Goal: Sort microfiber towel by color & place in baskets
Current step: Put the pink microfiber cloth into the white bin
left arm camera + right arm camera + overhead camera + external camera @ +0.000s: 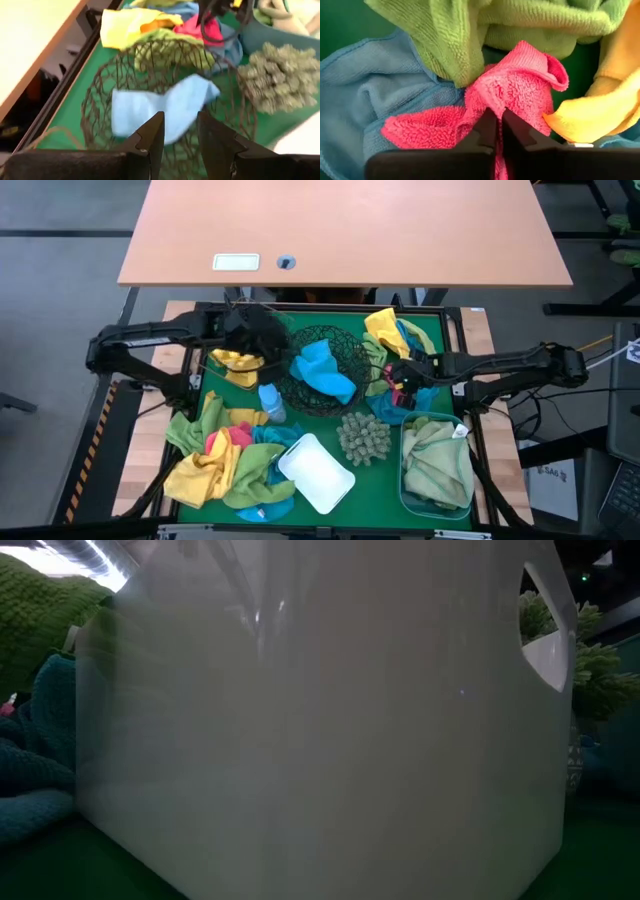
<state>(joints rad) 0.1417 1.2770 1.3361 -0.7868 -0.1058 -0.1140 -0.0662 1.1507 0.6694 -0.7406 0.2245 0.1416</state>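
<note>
Pink towel (pixel 520 85) is being pinched by the right claw (pixel 498 120); the left claw (pixel 180 131), slightly spread, is hovering over the black mesh bowl (pixel 100 90).

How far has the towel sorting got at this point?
Partly done: a blue towel lies in the black mesh bowl and green towels fill the blue tub. In hand: the right pincer is shut on a pink towel. Left: the mixed pile beside the white tub; the left pincer hovers over the bowl.
</note>
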